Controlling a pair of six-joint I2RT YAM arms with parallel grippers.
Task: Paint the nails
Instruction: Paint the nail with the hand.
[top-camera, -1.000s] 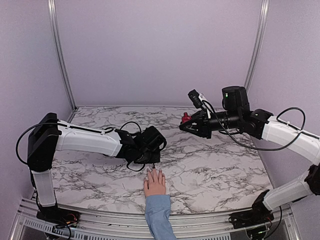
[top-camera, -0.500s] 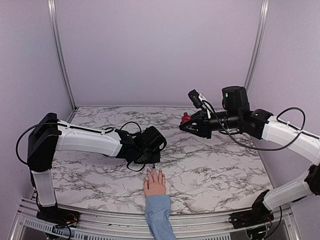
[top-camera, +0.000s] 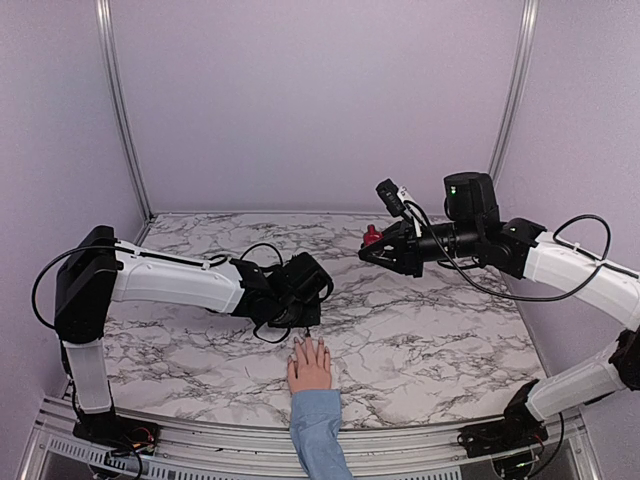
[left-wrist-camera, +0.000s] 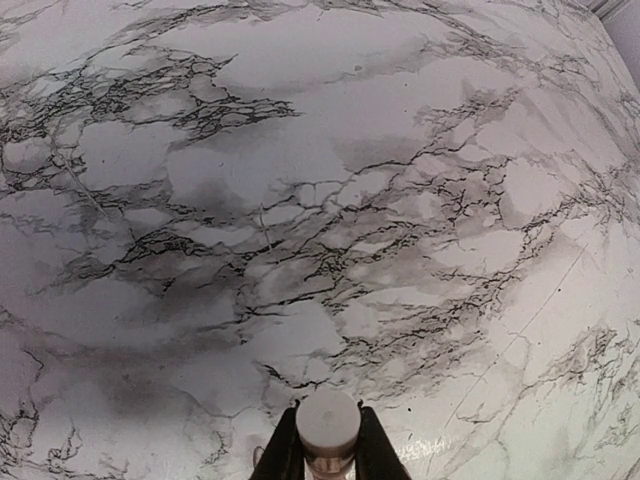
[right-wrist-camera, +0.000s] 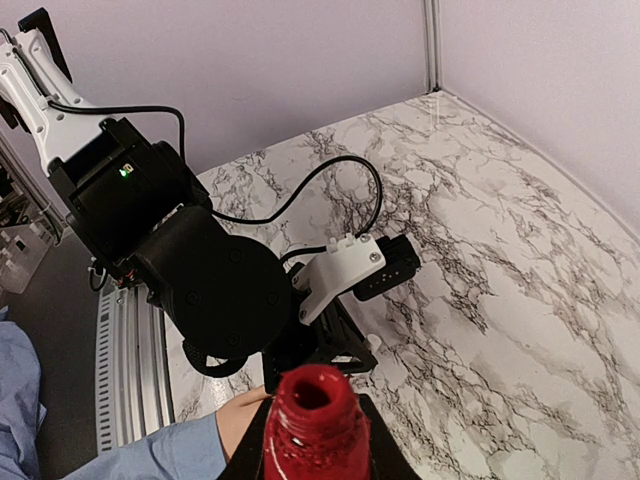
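The nails (top-camera: 306, 343) lie at the desk's (top-camera: 420, 330) near edge, just nearside of the left jaws, fingers pointing toward the back; the left arm is far nearer. Left jaws grip a white cap (left-wrist-camera: 328, 421), right jaws the open red bottle (right-wrist-camera: 312, 418), raised well apart. The left wrist view misses the hand (top-camera: 311, 367); the top view shows it

Top external: high, rear, overlooking whole marble surface (top-camera: 430, 330). Left wrist: close above surface. Right wrist: elevated, facing left arm (right-wrist-camera: 200, 270), shared with top external.
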